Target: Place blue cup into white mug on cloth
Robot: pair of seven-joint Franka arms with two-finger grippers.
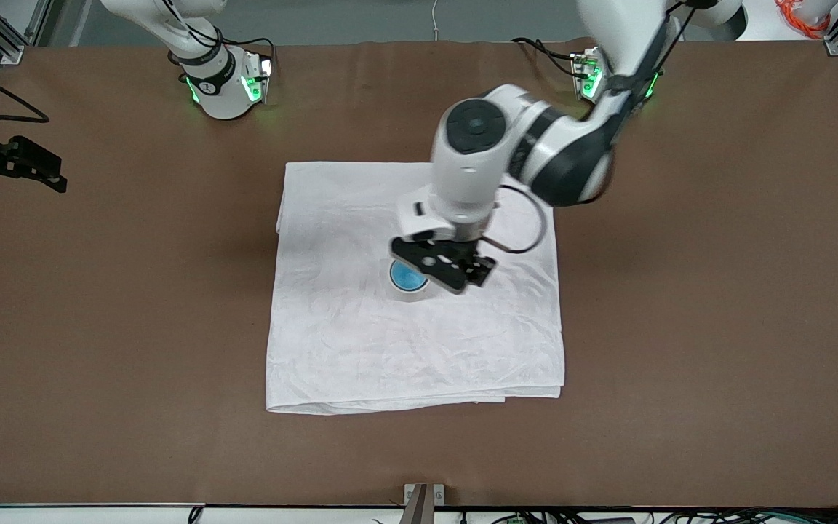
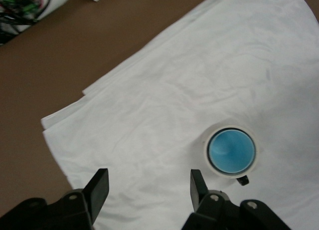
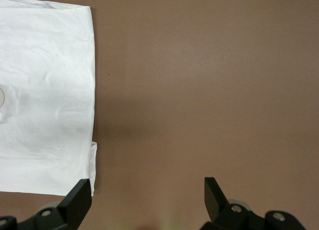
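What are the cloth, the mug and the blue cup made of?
Cloth: looks like thin woven fabric, matte, wrinkled, folded in layers. Mug: probably glazed ceramic, with a thick smooth cream rim. Blue cup, sitting inside the mug: smooth, maybe plastic or ceramic; hard to tell.

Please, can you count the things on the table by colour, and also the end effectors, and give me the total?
Blue: 1, the blue cup, sitting inside the mug.
White: 2, the white mug and the cloth under it.
Black end effectors: 2, left end effector open over the cloth, right end effector open over bare table.
Total: 5
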